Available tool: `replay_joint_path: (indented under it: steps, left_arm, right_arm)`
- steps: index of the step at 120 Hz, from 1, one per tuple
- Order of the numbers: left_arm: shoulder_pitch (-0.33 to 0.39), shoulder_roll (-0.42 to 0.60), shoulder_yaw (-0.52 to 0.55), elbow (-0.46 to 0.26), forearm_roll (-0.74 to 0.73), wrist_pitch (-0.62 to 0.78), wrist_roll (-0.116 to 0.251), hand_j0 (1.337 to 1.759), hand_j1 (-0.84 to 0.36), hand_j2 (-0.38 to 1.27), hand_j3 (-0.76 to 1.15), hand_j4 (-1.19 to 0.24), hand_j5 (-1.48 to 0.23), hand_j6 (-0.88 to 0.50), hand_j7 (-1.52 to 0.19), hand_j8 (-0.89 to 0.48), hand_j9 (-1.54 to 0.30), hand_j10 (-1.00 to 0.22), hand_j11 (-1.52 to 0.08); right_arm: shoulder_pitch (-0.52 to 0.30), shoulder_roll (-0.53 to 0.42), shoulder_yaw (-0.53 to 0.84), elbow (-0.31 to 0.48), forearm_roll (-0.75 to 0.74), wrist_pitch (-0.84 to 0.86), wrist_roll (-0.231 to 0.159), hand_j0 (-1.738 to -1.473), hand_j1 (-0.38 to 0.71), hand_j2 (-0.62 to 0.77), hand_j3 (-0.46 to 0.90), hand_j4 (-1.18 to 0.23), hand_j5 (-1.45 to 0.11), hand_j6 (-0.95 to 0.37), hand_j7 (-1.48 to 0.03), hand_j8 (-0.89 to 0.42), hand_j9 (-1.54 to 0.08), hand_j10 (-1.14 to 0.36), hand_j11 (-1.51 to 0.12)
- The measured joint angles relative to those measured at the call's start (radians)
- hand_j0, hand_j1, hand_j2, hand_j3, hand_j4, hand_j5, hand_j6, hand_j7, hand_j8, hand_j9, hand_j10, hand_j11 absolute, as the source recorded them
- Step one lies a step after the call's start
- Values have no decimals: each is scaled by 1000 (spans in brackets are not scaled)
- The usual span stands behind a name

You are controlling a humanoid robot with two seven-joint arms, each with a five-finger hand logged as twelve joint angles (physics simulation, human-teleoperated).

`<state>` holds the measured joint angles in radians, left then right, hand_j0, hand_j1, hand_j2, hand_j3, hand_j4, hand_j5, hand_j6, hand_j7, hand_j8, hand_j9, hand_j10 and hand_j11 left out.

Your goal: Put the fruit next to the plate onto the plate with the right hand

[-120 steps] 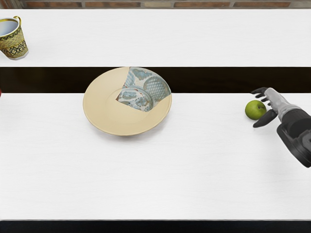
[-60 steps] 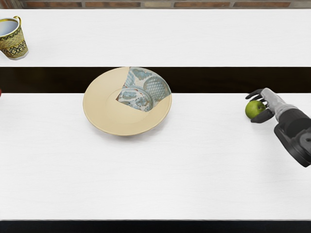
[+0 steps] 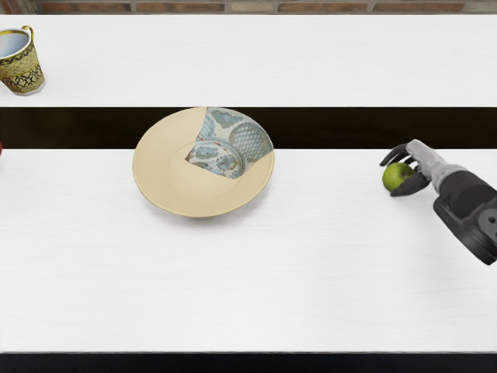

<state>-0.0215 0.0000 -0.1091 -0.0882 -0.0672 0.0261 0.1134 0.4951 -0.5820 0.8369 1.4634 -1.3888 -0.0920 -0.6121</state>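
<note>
Green and small, the fruit [image 3: 394, 177] is at the right of the near table [image 3: 248, 272], close to that table's far edge and well apart from the plate [image 3: 171, 175]. We see the right hand [image 3: 411, 167] wrapped around it. Dark fingers [image 3: 393, 155] curl over its far side and the thumb [image 3: 405, 189] hooks along its near side, so the hand grasps the fruit from the right. The grey forearm [image 3: 466, 210] comes in from the right edge. We cannot tell whether the fruit touches the table or is raised just off it.

The plate lies left of centre. We make it out as a pale tan dish with a wedge of blue-green pattern on its far right part. Its far rim reaches over the dark gap [image 3: 349, 128] between the near table and a second white table [image 3: 272, 58] beyond. At the far left of that second table stands a gold-patterned mug [image 3: 17, 61], upright, pale inside, with its handle at the far right.
</note>
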Motion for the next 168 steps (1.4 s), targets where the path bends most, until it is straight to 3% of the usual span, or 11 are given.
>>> replay_joint_path:
  steps: [42, 94, 116, 150, 168]
  left_arm:
    - [0, 0, 0, 0, 0, 0, 0, 1658, 338, 2, 0, -11, -13, -11, -13, -11, -13, -10, -13]
    - [0, 0, 0, 0, 0, 0, 0, 1658, 338, 2, 0, -10, -13, -11, -13, -11, -13, -10, -13]
    - [0, 0, 0, 0, 0, 0, 0, 1658, 338, 2, 0, -11, -13, -11, -13, -11, -13, -10, -13]
    - [0, 0, 0, 0, 0, 0, 0, 1658, 338, 2, 0, -11, -13, -11, -13, -11, -13, -10, -13]
    - [0, 0, 0, 0, 0, 0, 0, 1658, 338, 2, 0, -10, -13, -11, -13, -11, -13, -10, -13]
  right_arm:
    - [80, 10, 5, 51, 139, 41, 0, -1652, 201, 89, 1, -626, -880, -432, -843, -315, -868, -420, -877]
    - [184, 204, 2, 57, 176, 79, 0, -1654, 181, 173, 1, -624, -921, -478, -861, -339, -897, -448, -898]
    - [193, 266, 5, 51, 180, 74, 0, -1657, 207, 297, 1, -629, -916, -517, -862, -375, -890, -466, -886]
    - [202, 365, 5, 41, 183, 28, 0, -1657, 193, 237, 1, -626, -921, -519, -862, -377, -901, -461, -888]
    - [202, 427, 2, 19, 179, -26, 0, -1657, 205, 277, 0, -637, -903, -540, -862, -397, -888, -472, -877]
